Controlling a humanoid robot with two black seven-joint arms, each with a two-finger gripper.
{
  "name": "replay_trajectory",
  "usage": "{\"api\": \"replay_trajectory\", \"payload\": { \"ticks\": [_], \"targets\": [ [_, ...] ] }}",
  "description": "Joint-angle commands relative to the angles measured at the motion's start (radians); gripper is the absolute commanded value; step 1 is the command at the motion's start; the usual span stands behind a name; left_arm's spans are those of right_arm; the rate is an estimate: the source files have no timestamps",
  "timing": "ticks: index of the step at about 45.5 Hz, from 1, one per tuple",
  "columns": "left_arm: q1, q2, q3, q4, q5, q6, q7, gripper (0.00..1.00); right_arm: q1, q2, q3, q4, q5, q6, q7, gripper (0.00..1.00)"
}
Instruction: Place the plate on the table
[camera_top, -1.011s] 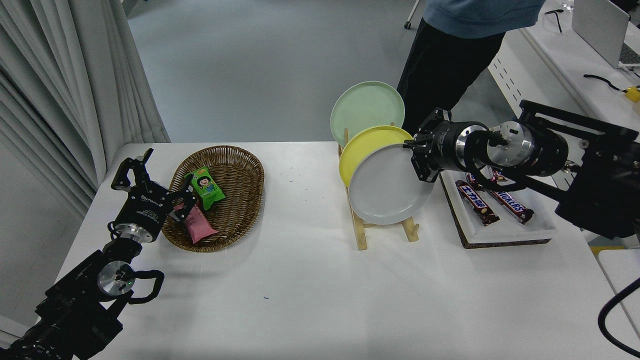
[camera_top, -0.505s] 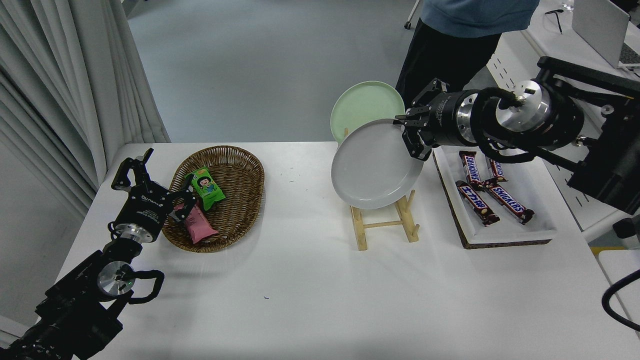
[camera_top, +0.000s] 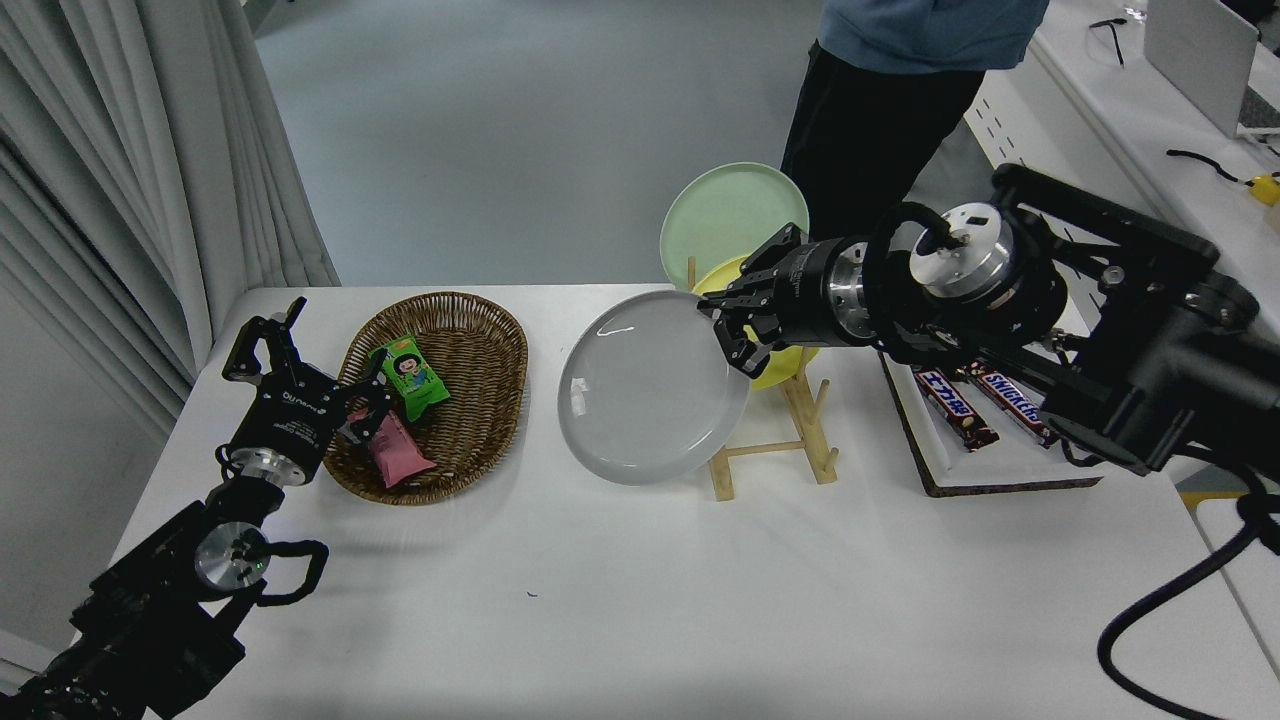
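The pale grey plate (camera_top: 650, 388) hangs in the air above the white table (camera_top: 620, 600), left of the wooden rack (camera_top: 775, 440), its face tilted up toward the camera. My right gripper (camera_top: 728, 330) is shut on the plate's right rim and holds it clear of the rack. The yellow plate (camera_top: 770, 368) and the mint green plate (camera_top: 732, 215) still stand in the rack, the yellow one mostly hidden behind my right gripper. My left gripper (camera_top: 300, 365) is open, parked at the lower left beside the basket.
A wicker basket (camera_top: 440, 395) with snack packets sits left of the plate. A white tray (camera_top: 1000, 440) with chocolate bars lies right of the rack. A person (camera_top: 890, 90) stands at the far side. A side desk with a laptop (camera_top: 1200, 50) is at the right.
My right gripper has lifted the grey plate out of the rack and carried it left over the table, tilting it flatter. The yellow plate is uncovered again. The left arm has not moved.
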Motion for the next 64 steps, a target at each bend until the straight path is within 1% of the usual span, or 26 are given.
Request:
{"api": "replay_trajectory", "payload": {
  "ticks": [1,6,12,26,37,50,64],
  "targets": [
    [0.0,-0.001,0.0,0.0,0.0,0.0,0.0,1.0,-0.08,0.09,0.043,-0.04,0.1,-0.024,0.011,0.0],
    [0.0,-0.001,0.0,0.0,0.0,0.0,0.0,1.0,-0.096,0.094,0.01,-0.065,0.178,-0.024,0.023,0.0],
    [0.0,0.0,0.0,0.0,0.0,0.0,0.0,1.0,-0.118,0.096,-0.044,-0.125,0.223,-0.024,0.03,0.0],
    [0.0,0.0,0.0,0.0,0.0,0.0,0.0,1.0,-0.155,0.174,-0.052,-0.278,0.336,-0.024,0.03,0.0],
    [0.0,0.0,0.0,0.0,0.0,0.0,0.0,1.0,-0.185,0.221,-0.076,-0.35,0.371,-0.024,0.031,0.0],
    [0.0,0.0,0.0,0.0,0.0,0.0,0.0,1.0,-0.188,0.229,-0.177,-0.362,0.44,-0.024,0.031,0.0],
    [0.0,0.0,0.0,0.0,0.0,0.0,0.0,1.0,-0.229,0.234,-0.182,-0.362,0.444,-0.024,0.031,0.0]
  ]
}}
